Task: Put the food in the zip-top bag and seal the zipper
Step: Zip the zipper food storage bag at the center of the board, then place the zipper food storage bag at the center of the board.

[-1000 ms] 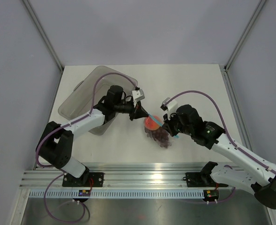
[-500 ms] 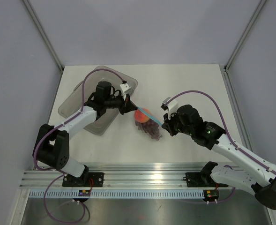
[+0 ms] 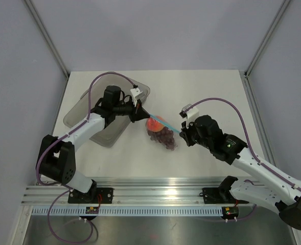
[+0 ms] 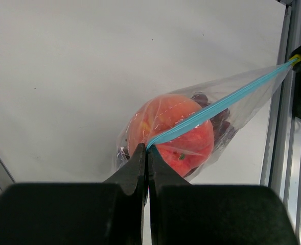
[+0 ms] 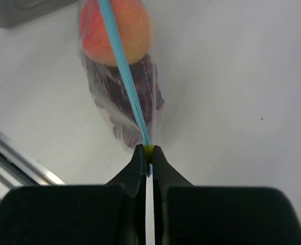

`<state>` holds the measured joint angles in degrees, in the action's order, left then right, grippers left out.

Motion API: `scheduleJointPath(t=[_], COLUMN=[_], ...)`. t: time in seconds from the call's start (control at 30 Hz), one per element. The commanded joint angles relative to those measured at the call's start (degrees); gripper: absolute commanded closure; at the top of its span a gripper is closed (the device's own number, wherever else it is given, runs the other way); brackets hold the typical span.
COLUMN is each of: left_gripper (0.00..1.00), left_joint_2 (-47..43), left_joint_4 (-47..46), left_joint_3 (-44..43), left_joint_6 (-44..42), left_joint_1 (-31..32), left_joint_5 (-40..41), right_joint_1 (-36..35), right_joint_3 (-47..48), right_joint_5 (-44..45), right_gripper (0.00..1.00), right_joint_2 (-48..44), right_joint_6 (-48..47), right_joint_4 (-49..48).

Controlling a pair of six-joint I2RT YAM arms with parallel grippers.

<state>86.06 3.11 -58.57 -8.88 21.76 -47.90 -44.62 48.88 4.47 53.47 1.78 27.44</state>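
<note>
The clear zip-top bag [image 3: 160, 133] hangs stretched between both grippers above the table, with the food inside it: an orange-red peach [image 3: 154, 124] [image 4: 173, 132] [image 5: 117, 30] and dark grapes [image 3: 164, 139] [image 5: 132, 94]. Its blue-teal zipper [image 3: 163, 124] [image 4: 216, 104] [image 5: 124, 76] runs taut from one gripper to the other. My left gripper [image 3: 140, 113] [image 4: 147, 149] is shut on the zipper's left end. My right gripper [image 3: 182, 133] [image 5: 148, 150] is shut on the right end, pinching the yellow slider [image 5: 148, 148].
A large translucent grey tray [image 3: 91, 104] lies at the back left, under the left arm. The aluminium rail [image 3: 160, 191] runs along the near table edge. White tabletop [image 3: 206, 92] lies bare to the right and behind the bag.
The left gripper drew the bag left and a little back. The left gripper pulled further left, so the zipper now stretches longer and straighter between them.
</note>
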Motion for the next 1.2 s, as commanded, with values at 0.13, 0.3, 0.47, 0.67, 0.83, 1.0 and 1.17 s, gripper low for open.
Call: scheduleJointPath(t=[0.13, 0.3, 0.47, 0.67, 0.83, 1.0, 1.17], left_gripper=[1.0, 1.0, 0.28, 0.01, 0.01, 0.01, 0.01], left_joint_2=[9.44, 17.9, 22.91, 18.81, 8.98, -1.84, -14.41], left_joint_4=[-1.9, -6.36, -9.44, -9.27, -3.3, 1.11, -2.84], left_joint_3=[-16.47, -29.38, -35.82, -34.96, -33.55, -25.58, -11.77], left_joint_6=[0.01, 5.1, 7.91, 8.62, 6.16, 5.98, 11.67], left_joint_1=[3.02, 4.87, 5.93, 5.75, 5.66, 5.75, 5.75], left_joint_5=[2.56, -1.49, -1.14, 3.24, 13.06, 23.1, 32.68], right_joint_1=[0.06, 2.17, 2.52, 2.43, 2.26, 2.26, 2.26], right_joint_3=[0.25, 1.03, -0.01, 4.29, 4.38, 3.77, 4.38], right_joint_5=[27.32, 42.53, 41.17, 22.44, 30.21, 35.96, 37.46], right_gripper=[1.0, 1.0, 1.0, 0.42, 0.29, 0.01, 0.01], right_joint_2=[2.51, 1.99, -2.67, 3.29, 1.65, -4.33, -3.29], right_joint_6=[2.79, -0.1, -6.16, 1.37, 5.16, 7.8, 10.6], right_joint_4=[-2.21, -8.36, -12.24, 1.55, 1.74, -3.08, -3.71])
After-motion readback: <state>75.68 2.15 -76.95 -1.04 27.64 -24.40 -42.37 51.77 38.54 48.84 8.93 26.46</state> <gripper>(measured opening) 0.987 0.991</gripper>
